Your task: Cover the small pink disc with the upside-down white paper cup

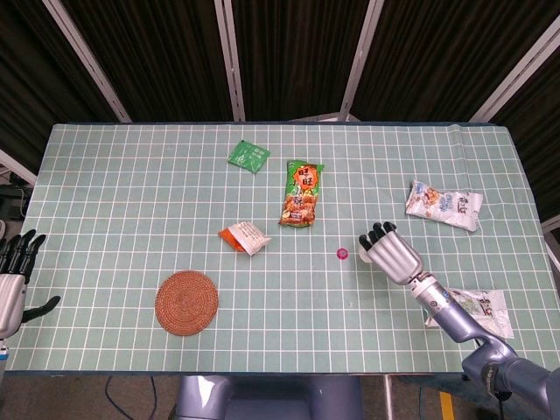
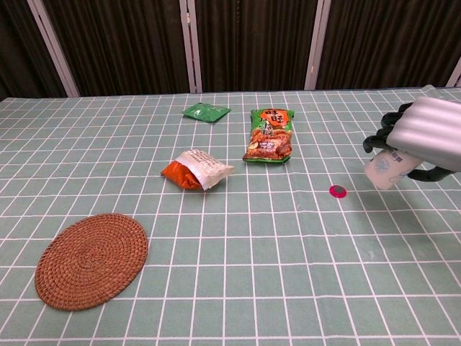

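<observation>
1. The table [image 1: 131, 175], under a green checked cloth, is filling most of both views.
2. The right hand [image 2: 421, 137] is gripping the white paper cup [image 2: 385, 169], its fingers wrapping around it; in the head view the hand [image 1: 390, 254] is hiding nearly all of the cup.
3. The round woven mat [image 1: 186, 302] is lying near the front edge, left of centre.
4. The left hand [image 1: 12, 276] is showing at the far left edge of the head view, holding nothing, with its fingers spreading apart.
5. The orange and green snack bag [image 1: 302, 193] is lying near the middle of the table.
6. A white snack bag [image 1: 443, 206] is sitting toward the right side, and another bag [image 1: 479, 308] is lying by the right forearm.
7. An orange and white packet [image 1: 244, 238] is resting left of the disc, well apart from it.
8. A small green packet [image 1: 249, 157] is lying farther back.
9. The cup, in the chest view, is tilting above the cloth, just to the right of the disc and not covering it.
10. The small pink disc [image 1: 342, 254] is lying bare on the cloth, just left of the right hand.
</observation>
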{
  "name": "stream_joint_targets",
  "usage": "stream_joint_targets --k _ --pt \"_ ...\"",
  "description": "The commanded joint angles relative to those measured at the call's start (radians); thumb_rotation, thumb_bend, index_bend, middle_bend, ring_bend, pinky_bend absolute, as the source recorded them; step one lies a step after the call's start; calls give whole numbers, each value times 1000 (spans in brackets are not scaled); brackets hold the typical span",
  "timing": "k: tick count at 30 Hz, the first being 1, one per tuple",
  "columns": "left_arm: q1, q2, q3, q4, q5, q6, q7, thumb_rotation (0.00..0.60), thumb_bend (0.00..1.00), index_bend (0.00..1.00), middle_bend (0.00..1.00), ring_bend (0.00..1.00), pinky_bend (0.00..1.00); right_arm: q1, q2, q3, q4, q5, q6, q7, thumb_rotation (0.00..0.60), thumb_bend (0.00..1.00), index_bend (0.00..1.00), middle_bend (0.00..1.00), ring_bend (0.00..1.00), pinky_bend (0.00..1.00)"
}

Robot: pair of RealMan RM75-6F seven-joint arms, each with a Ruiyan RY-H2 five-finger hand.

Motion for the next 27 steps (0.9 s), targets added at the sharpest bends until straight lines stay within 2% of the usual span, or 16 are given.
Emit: stream_joint_targets --k 1,6,18,20,23,24,27 --pt "1 3 2 -4 2 0 -4 600 0 0 0 0 0 23 72 -9 -160 6 11 326 600 202 302 445 301 445" --pt "4 11 7 -11 4 -1 -9 600 0 0 0 0 0 43 49 -32 -164 -3 -31 421 600 200 302 445 301 447" --pt "2 19 5 -20 -5 -9 -5 600 0 0 0 0 0 65 -40 -46 -142 14 -93 495 600 186 315 446 290 447" --pt "2 20 4 -21 -6 -10 -7 600 0 0 0 0 0 66 -38 -50 -143 19 -105 492 600 160 286 374 216 360" --pt "2 21 5 -22 -6 -11 -8 600 0 0 0 0 0 75 1 -66 -174 38 -164 480 600 44 100 113 30 89" --pt "2 22 5 -24 -6 -12 -9 600 0 0 0 0 0 79 20 -69 -192 48 -189 458 600 12 43 44 2 26" --pt "3 28 7 -29 -3 -11 -16 600 0 0 0 0 0 81 82 -77 -248 49 -207 349 600 0 0 0 0 0"
